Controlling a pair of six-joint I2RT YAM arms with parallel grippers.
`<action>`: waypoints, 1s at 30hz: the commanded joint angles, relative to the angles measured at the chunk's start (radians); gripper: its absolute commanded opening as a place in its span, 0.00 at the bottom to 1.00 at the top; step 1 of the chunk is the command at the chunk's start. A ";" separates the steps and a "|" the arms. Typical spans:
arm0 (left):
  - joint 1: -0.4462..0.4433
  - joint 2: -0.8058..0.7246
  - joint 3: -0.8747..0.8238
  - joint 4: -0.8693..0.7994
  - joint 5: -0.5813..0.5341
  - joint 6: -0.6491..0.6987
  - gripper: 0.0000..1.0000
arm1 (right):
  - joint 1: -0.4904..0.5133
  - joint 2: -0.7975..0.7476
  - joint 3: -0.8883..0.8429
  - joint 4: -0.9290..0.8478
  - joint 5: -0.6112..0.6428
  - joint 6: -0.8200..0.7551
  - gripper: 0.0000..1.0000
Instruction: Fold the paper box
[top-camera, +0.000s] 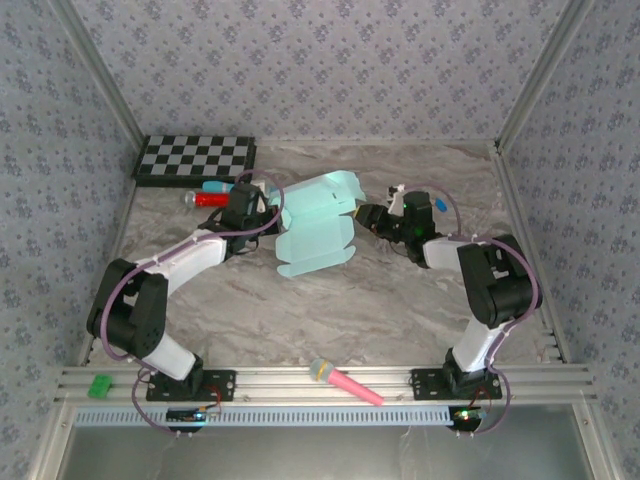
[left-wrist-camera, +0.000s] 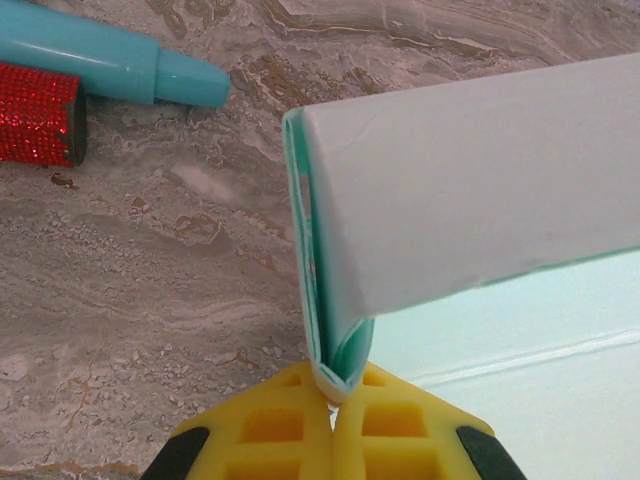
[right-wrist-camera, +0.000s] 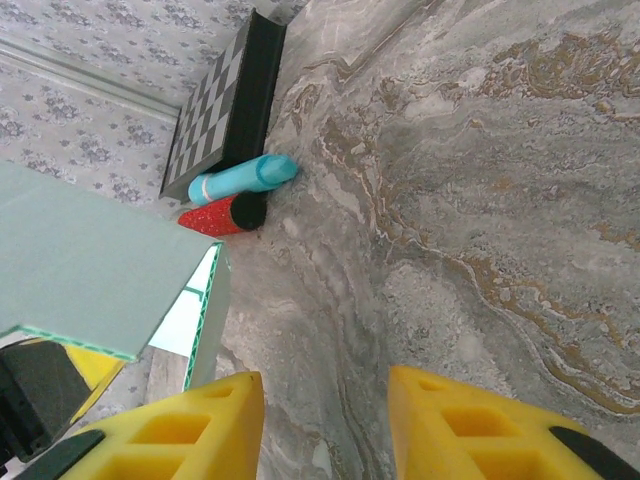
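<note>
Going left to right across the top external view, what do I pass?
green block → red glitter tube → left hand → paper box → right hand

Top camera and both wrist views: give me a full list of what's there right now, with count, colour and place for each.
paper box: one, pale aqua, table centre, partly folded, between the two hands
checkerboard: one, black and white, far left corner
glitter cylinder: one, red with a black end, just in front of the checkerboard
tube: one, light blue, lying alongside the glitter cylinder
toy microphone: one, pink with yellow-green head, on the near rail between the arm bases
small block: one, green, left end of the near rail
table: one, grey marble
left hand: one, yellow fingers, shut on the box's folded edge
right hand: one, yellow fingers, open, over bare table beside the box
</note>
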 joint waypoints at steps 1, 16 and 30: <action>-0.004 -0.022 0.008 0.031 0.034 0.011 0.00 | 0.022 0.013 0.035 0.014 -0.040 -0.017 0.40; 0.010 -0.047 0.040 -0.054 -0.018 0.069 0.00 | -0.033 -0.260 -0.021 -0.420 0.161 -0.348 0.38; 0.010 -0.023 0.080 -0.108 0.035 0.088 0.00 | 0.088 -0.242 0.120 -0.513 0.117 -0.503 0.34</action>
